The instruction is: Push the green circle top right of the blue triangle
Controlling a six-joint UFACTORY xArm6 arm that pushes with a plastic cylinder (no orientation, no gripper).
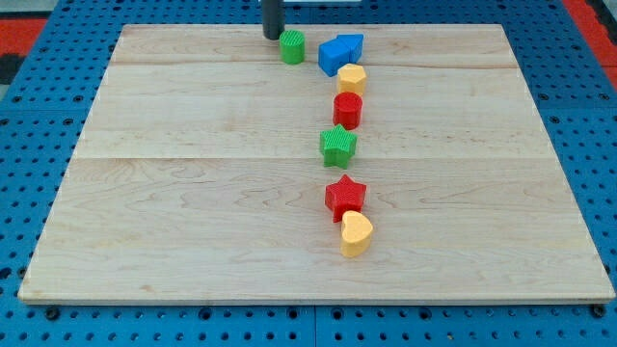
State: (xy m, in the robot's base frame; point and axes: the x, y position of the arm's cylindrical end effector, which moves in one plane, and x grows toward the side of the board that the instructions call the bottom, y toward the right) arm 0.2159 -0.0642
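The green circle (292,46) stands near the top edge of the wooden board (174,193), a little left of centre. My tip (273,36) is just to its upper left, close to it or touching. The blue triangle (353,42) lies to the circle's right at the top, pressed against a blue cube (335,57) that sits between it and the circle.
Below the blue blocks a line of blocks runs down the board: a yellow block (353,78), a red cylinder (347,110), a green star (338,146), a red star (345,198) and a yellow heart (356,233). The board's top edge is just above the tip.
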